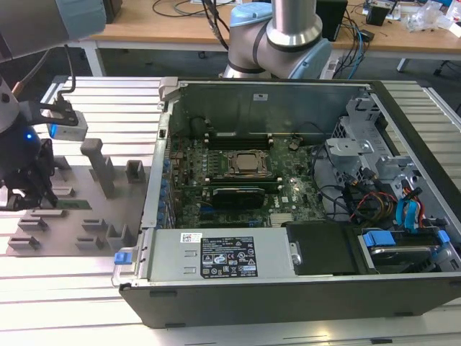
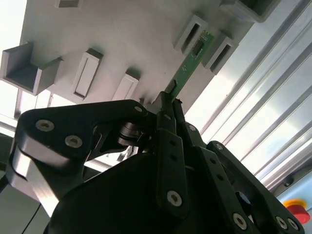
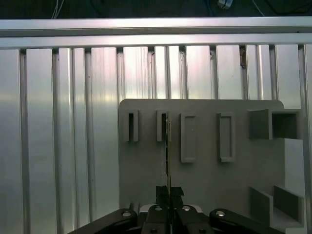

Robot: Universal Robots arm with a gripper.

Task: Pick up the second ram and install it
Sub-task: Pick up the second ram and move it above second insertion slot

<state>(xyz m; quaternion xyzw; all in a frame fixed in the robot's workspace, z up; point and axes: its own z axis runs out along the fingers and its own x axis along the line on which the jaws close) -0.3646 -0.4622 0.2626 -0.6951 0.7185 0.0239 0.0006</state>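
At the exterior view's left, the tool (image 2: 169, 99) hangs low over a grey fixture plate (image 1: 72, 231) on the ribbed tabletop (image 3: 58, 122). Its fingers are pinched shut on the near end of the second ram (image 2: 193, 54), which is held on edge in the air above the rectangular holders. It is no longer seated. The next move is probably to carry it away, clear of the holder walls. The open computer case (image 1: 288, 303) lies well apart to the right.
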